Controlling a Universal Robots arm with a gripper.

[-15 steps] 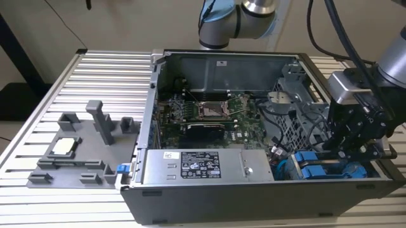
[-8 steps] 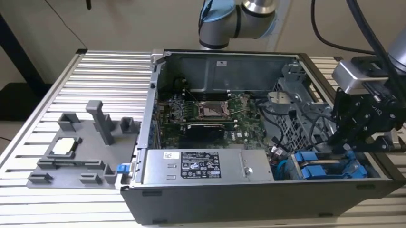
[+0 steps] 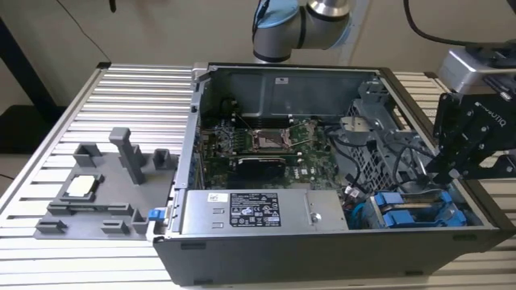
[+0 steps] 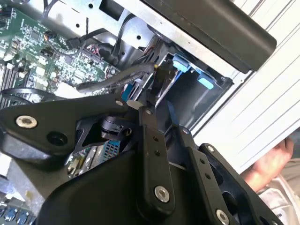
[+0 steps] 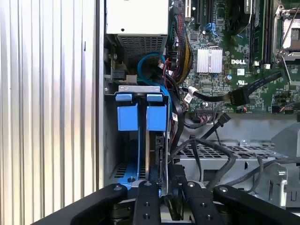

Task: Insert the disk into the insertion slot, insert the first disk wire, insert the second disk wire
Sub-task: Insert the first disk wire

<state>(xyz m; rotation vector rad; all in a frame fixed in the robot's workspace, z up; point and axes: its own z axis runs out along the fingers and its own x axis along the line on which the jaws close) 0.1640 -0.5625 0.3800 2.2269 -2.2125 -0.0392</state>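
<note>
The pincer (image 3: 443,175) looks pinched narrow on a black disk wire (image 4: 117,80); its plug should meet the disk (image 5: 157,117) squarely and be pressed gently.

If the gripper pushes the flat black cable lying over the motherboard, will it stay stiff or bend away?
Probably it bends: the flat black cable lies in a loose curve across the motherboard. Its connector looks unplugged, so it would likely slide aside.
</note>
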